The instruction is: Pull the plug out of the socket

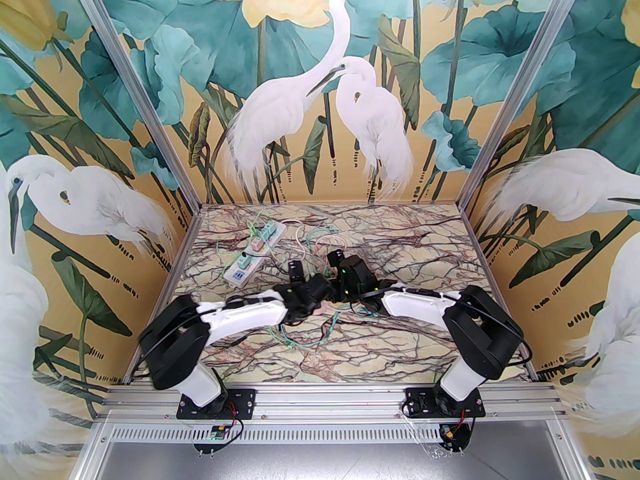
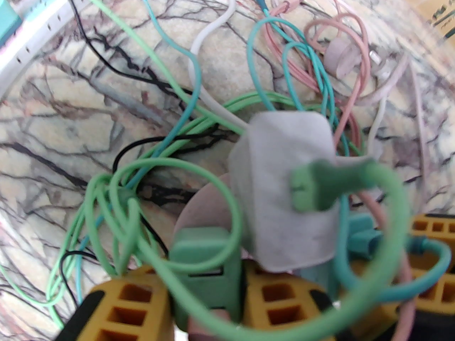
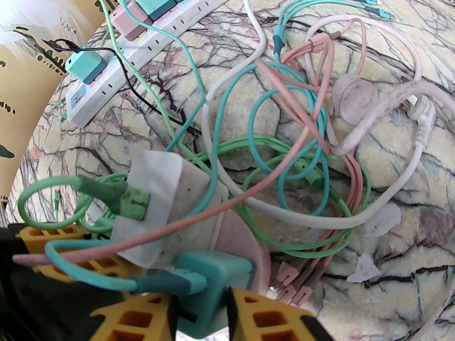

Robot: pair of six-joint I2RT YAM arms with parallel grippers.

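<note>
Both arms are stretched low over the table [image 1: 400,358], elbows out. The left arm [image 1: 240,313] and right arm [image 1: 415,303] angle inward so their wrists nearly meet just right of the near end of the white power strip [image 1: 255,254], a little closer to the bases than the strip.

The left gripper [image 2: 206,307] has its 2 yellow fingers pressed onto the sides of a green plug [image 2: 206,261]. The right gripper [image 3: 202,318] pinches a teal plug [image 3: 209,282] in the same way.

Both plugs sit at a pink round socket [image 3: 245,240], right of the strip, where the wrists meet. Whether they are seated in it cannot be told. The green plug's long axis runs along the left fingers, its far end toward the pink body. It is a matte, rounded block with 2 dark slots on its upper face. The teal plug is a similar rounded block, and a teal cable connector enters its side.

A white cube [image 3: 177,204] carrying a green connector sits on the same socket, beside the teal plug. Loose cables [image 3: 417,147] are heaped right of the strip.
</note>
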